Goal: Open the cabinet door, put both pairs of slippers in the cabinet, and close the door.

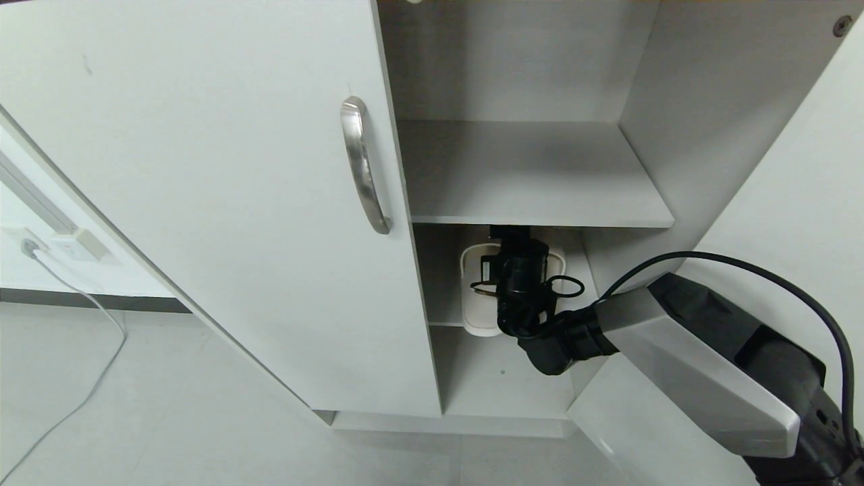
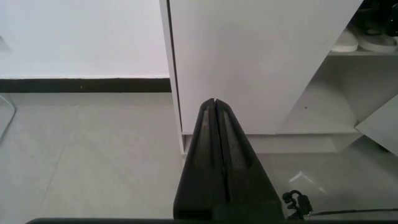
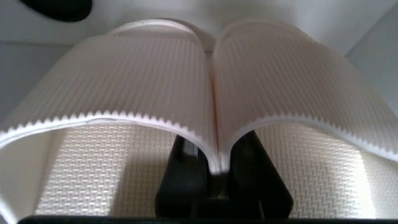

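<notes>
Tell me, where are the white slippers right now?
In the head view, the white slippers are inside the open right side of the cabinet, under the upper shelf, pinched by the right gripper, just right of the left door.

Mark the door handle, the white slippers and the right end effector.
door handle [image 1: 365, 165]: head view, middle of the metal bar.
white slippers [image 3: 143, 81]: right wrist view, ribbed strap of one slipper.
right end effector [image 3: 216, 163]: right wrist view, between its fingertips.
</notes>
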